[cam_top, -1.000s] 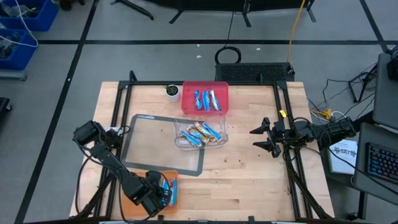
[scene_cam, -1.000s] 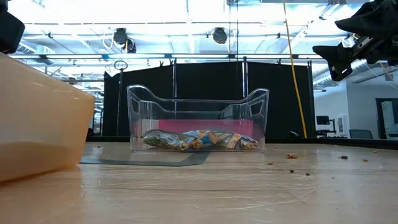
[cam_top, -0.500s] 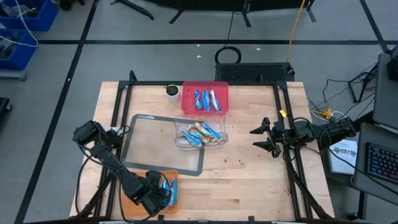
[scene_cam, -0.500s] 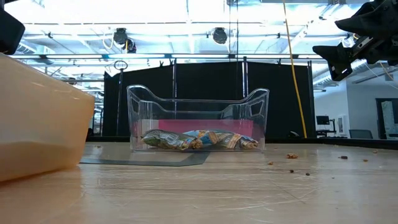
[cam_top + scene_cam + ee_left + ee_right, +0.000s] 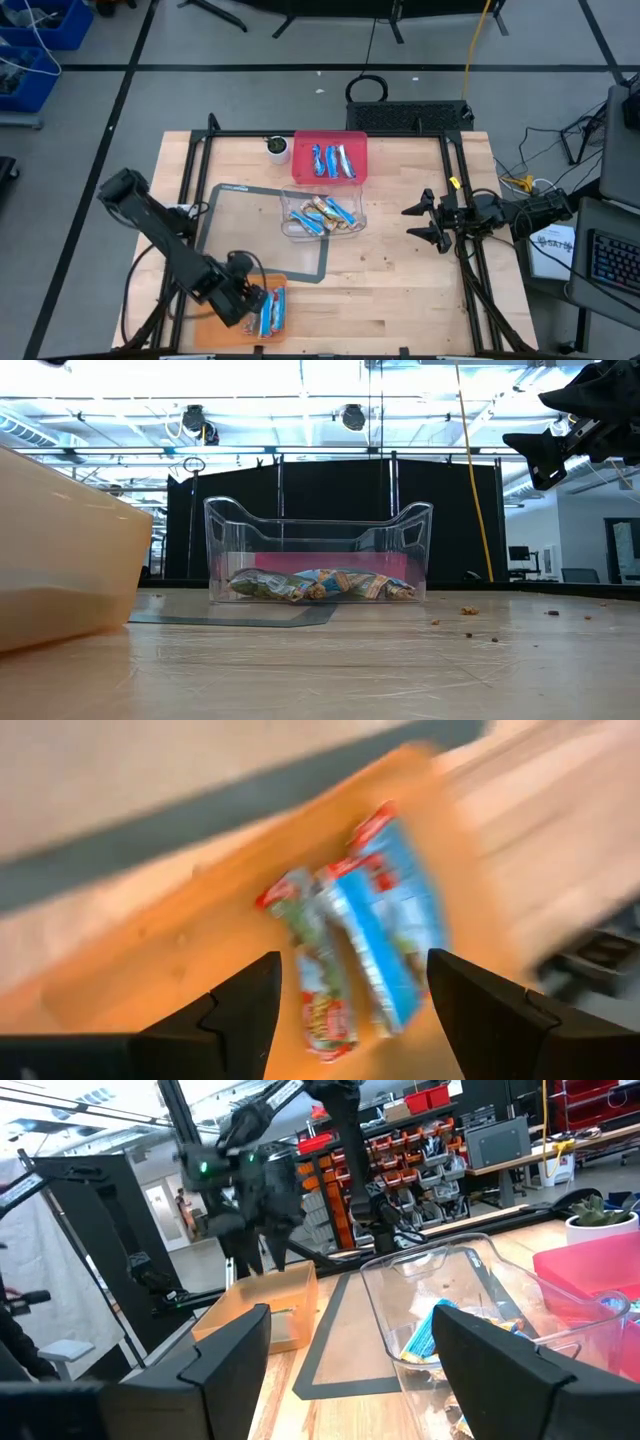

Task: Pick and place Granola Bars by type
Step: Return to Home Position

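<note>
The left gripper [image 5: 256,302] hovers over the orange bin [image 5: 225,325] at the near left corner of the bench [image 5: 400,290]. Its fingers [image 5: 240,1010] are spread wide, hold nothing and touch nothing. In the bin, below the gap between them, lie bars [image 5: 375,920] in blue, white and red wrappers, side by side and touching; their number cannot be told. The right gripper [image 5: 418,222] hangs above the right side of the bench, well apart from every bin, pointing toward the clear bin [image 5: 290,226]. Its fingers are likewise spread wide and empty. The clear bin stands at mid-bench on a grey-edged mat [image 5: 215,235] and holds a heap of tan and blue bars [image 5: 325,213]. The red bin [image 5: 302,160] stands just behind it and contains blue-and-white bars [image 5: 332,160]. A white cup [image 5: 277,149] stands just beside the red bin, on its left.
</note>
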Tool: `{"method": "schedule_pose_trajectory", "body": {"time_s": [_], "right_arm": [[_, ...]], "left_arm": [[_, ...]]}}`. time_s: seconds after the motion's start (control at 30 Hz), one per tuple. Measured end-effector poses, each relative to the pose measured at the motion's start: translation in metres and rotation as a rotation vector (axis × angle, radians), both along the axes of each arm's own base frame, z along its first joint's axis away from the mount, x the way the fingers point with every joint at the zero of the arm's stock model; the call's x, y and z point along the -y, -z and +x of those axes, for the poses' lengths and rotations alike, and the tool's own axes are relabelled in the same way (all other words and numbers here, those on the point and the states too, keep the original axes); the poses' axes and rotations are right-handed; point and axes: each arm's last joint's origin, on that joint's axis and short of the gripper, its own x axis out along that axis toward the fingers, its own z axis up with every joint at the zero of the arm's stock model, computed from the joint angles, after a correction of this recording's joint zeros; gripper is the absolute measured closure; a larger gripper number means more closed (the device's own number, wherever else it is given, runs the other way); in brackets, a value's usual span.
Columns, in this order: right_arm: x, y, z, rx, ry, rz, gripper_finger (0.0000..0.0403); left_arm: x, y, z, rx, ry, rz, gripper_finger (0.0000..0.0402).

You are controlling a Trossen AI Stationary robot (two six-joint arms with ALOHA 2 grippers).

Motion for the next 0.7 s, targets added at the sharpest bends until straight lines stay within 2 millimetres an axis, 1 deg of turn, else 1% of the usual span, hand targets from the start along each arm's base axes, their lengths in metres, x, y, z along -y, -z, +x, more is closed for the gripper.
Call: {"method": "schedule_pose_trajectory", "body": {"time_s": [0.2,0.3,0.53,0.7], "right_arm": [[0.000,0.000,0.000,-0.001,0.000,0.000,0.0135],[0.000,0.000,0.000,0.000,0.000,0.000,0.0135],[0.000,0.000,0.000,0.000,0.000,0.000,0.0135],[0.000,0.000,0.000,0.000,0.001,0.000,0.0135]], "left_arm": [[-0.028,-0.047,-0.014,0.223,0.129,0.050,0.0146],[-0.043,-0.065,-0.022,0.316,0.192,0.095,0.0147],[-0.081,-0.098,-0.037,0.455,0.329,0.185,0.0146],[-0.105,-0.115,-0.049,0.540,0.480,0.328,0.0146]]}}
